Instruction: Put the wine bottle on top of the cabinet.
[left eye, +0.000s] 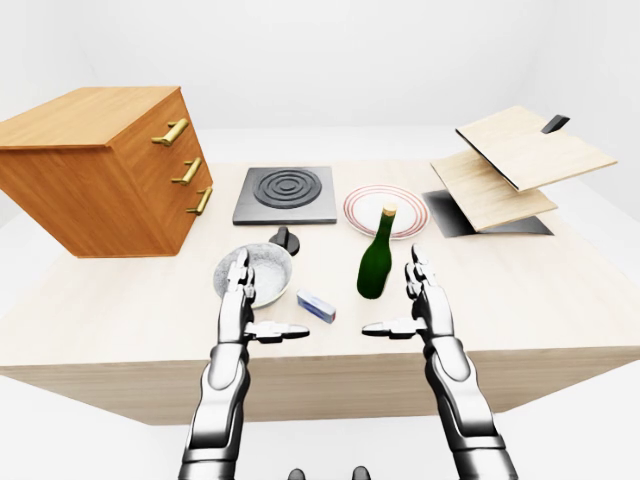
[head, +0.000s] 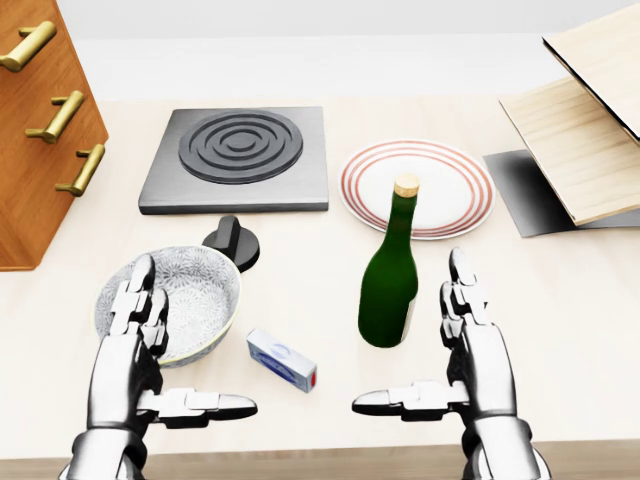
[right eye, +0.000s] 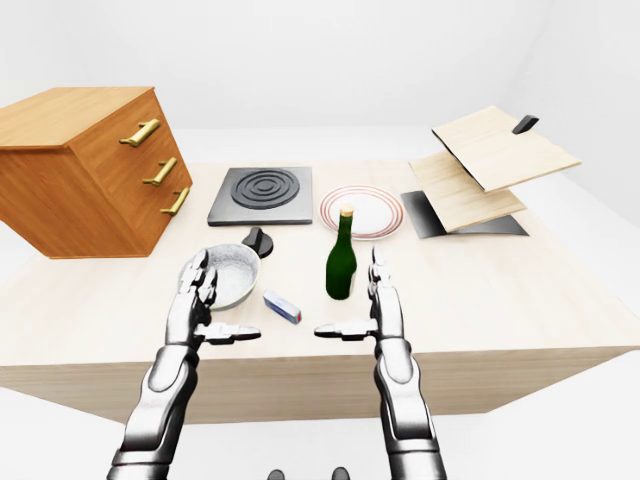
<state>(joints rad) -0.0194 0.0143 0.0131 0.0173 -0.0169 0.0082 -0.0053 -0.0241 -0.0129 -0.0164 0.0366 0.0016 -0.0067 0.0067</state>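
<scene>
Pale wooden desk carries everything. The green glass wine bottle stands upright near the red-ringed white plate, just beside the right robot hand, whose fingers are spread and not touching it. The left robot hand is spread too. The brown wooden cabinet top holds nothing, so the whole task is left. In the head view the cabinet is cut off.
</scene>
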